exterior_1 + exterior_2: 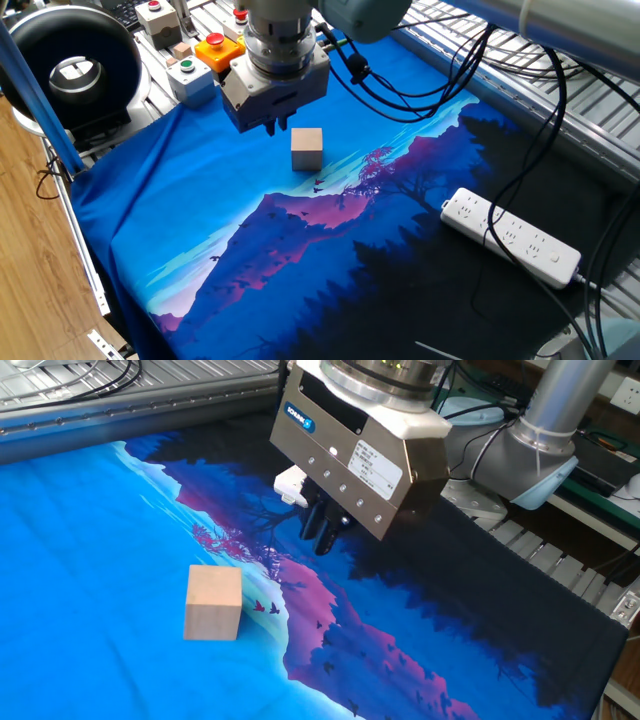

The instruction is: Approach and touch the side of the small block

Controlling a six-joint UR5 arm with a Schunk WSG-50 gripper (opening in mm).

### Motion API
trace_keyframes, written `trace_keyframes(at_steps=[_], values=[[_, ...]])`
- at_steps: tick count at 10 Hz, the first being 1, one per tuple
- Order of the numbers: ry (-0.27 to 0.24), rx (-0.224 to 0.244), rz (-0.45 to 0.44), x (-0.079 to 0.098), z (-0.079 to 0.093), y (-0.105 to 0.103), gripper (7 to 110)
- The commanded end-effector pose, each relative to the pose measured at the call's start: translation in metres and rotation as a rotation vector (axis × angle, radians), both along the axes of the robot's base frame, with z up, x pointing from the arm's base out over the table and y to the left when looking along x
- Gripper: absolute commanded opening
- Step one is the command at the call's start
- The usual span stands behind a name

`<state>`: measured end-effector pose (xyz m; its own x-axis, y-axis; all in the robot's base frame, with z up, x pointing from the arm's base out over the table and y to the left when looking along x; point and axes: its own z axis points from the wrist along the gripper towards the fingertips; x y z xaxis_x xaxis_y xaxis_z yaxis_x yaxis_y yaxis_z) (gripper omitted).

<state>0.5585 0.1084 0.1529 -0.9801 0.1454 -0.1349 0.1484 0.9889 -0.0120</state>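
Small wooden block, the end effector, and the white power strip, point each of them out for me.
small wooden block (pixel 307 150), one fixed view, on its front face.
end effector (pixel 325 541), the other fixed view, between its closed fingertips.
white power strip (pixel 512 237), one fixed view, on its top face.

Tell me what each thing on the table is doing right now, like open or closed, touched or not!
gripper: fingers shut together, holding nothing, hanging above the cloth.
small block: sitting flat on the cloth, apart from the gripper, not touched.
cloth: spread over the table, a bit wrinkled at the edges.
power strip: lying flat on the cloth; no plugs seen in its sockets.
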Motion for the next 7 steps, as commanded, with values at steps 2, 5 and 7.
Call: trace_keyframes(at_steps=[2,5,7], values=[[0.009,0.012,0.008,0.002,-0.004,0.002,7],[0.032,-0.005,0.025,0.005,-0.011,-0.004,7],[0.038,-0.012,0.032,0.014,-0.012,-0.008,7]])
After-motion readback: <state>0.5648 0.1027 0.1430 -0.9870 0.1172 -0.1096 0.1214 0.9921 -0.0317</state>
